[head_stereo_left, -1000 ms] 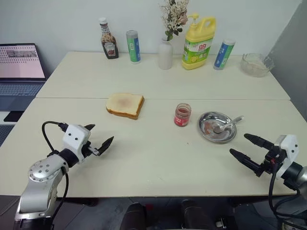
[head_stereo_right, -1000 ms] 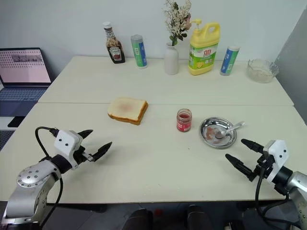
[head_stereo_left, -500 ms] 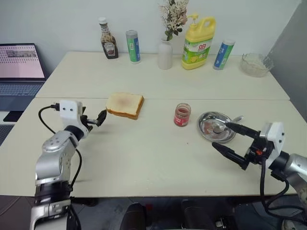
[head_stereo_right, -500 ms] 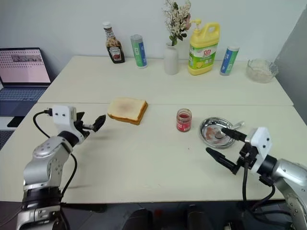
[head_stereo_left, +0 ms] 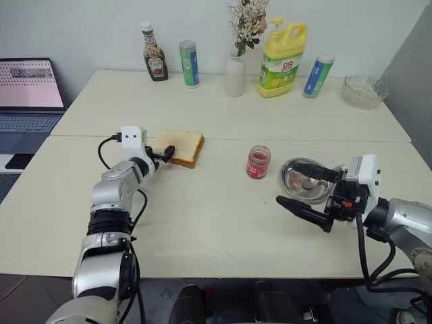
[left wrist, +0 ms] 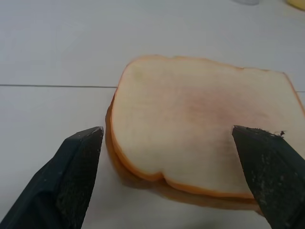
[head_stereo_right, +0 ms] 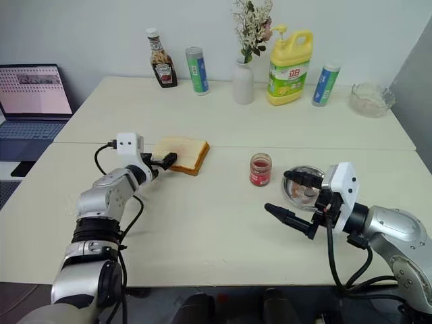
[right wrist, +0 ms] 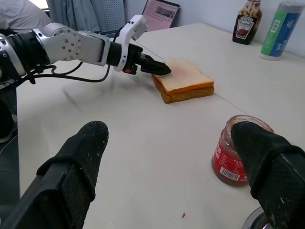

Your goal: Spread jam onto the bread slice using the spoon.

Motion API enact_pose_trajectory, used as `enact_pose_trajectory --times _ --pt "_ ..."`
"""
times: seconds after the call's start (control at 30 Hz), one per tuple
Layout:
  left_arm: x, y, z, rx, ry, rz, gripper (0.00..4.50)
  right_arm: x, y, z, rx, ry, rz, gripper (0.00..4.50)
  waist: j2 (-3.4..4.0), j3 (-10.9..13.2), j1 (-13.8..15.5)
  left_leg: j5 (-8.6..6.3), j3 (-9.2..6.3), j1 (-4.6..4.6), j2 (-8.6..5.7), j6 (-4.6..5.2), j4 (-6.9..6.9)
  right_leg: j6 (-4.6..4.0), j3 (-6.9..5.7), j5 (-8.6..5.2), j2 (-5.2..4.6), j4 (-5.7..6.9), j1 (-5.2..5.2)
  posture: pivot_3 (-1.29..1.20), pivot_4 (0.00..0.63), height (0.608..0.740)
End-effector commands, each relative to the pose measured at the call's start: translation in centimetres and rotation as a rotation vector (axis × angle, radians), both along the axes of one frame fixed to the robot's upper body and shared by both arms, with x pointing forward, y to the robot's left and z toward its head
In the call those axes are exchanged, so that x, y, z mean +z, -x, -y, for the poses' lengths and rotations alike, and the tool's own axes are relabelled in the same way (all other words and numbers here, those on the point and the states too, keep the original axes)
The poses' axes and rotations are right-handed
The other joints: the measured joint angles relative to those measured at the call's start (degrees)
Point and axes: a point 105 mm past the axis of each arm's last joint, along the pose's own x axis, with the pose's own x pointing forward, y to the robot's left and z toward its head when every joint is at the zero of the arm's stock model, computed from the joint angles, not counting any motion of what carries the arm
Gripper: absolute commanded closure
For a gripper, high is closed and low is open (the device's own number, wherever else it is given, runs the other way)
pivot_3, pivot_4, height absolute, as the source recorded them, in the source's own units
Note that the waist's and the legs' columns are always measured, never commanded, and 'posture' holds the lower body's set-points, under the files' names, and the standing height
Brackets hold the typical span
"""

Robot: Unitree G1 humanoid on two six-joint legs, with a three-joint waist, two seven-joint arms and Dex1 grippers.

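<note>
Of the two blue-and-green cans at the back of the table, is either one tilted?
No, the right-hand can, beside the yellow detergent jug, stands upright. The other can, next to the ketchup bottle, stands upright too.

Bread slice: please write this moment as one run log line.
left pincer: open, at bread slice | right pincer: open | spoon: in dish

2 bread slices [right wrist: 183, 76] stacked, 1 jam jar [head_stereo_left: 258, 161], 1 dish [head_stereo_left: 302, 178], 1 spoon [head_stereo_left: 317, 178], 2 cans [head_stereo_left: 188, 64], 1 vase [head_stereo_left: 235, 74].
</note>
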Motion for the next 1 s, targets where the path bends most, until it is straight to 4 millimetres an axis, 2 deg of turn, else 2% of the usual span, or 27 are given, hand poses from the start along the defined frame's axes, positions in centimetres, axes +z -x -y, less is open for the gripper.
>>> enact_pose_trajectory --times 0.03,0.13,0.57,0.7,0.8,0.9,1.0 --pt "1.3 -0.8 0.6 -0.008 -0.013 0.019 0.01 1.0 0.6 -0.7 0.048 -0.017 0.038 0.0 0.0 0.0 0.0 0.0 0.0 0.0 0.0 0.0 0.0 0.0 0.0 0.0 0.0 0.0 0.0 0.0 0.15 0.74" --pt "1.2 -1.1 0.8 -0.007 -0.001 0.008 0.6 1.2 0.6 -0.8 0.053 -0.016 0.041 0.0 0.0 0.0 0.0 0.0 0.0 0.01 0.0 0.0 0.0 0.0 0.0 0.0 0.0 0.01 0.0 0.0 0.15 0.74" --pt "1.4 -0.8 1.3 -0.011 0.025 -0.007 4.43 1.7 0.4 -1.1 0.081 -0.009 0.042 0.0 0.0 0.0 0.0 0.0 -0.04 0.03 -0.01 0.0 0.01 0.0 -0.04 0.0 -0.02 0.05 0.02 0.0 0.15 0.74" --pt "2.3 -0.1 1.4 -0.049 0.049 0.015 4.47 1.3 0.7 -1.2 0.113 0.019 0.017 0.0 0.0 0.0 0.0 0.0 -0.03 0.02 -0.01 -0.01 0.01 0.0 -0.03 0.0 -0.02 0.05 0.02 0.0 0.15 0.74" --pt "2.9 1.2 1.0 -0.085 0.076 0.02 4.47 1.0 0.9 -1.1 0.132 0.045 0.0 0.0 0.0 0.0 0.0 0.0 -0.04 0.02 0.01 -0.01 -0.01 0.0 -0.04 0.0 -0.03 0.02 0.01 0.0 0.15 0.74" --pt "3.3 2.9 1.2 -0.164 0.1 0.009 4.47 1.0 1.2 -1.1 0.147 0.049 -0.008 0.0 0.0 0.0 -0.1 0.0 -0.05 0.02 0.03 -0.01 -0.02 0.0 -0.04 0.0 -0.02 0.03 0.0 0.0 0.15 0.74" --pt "3.8 5.5 2.3 -0.334 0.102 -0.011 4.47 1.1 1.4 -1.1 0.162 0.049 -0.013 0.0 0.0 0.0 -0.2 0.0 -0.06 0.02 0.03 -0.02 -0.02 -0.01 -0.05 0.0 -0.02 0.04 0.0 0.0 0.15 0.74"
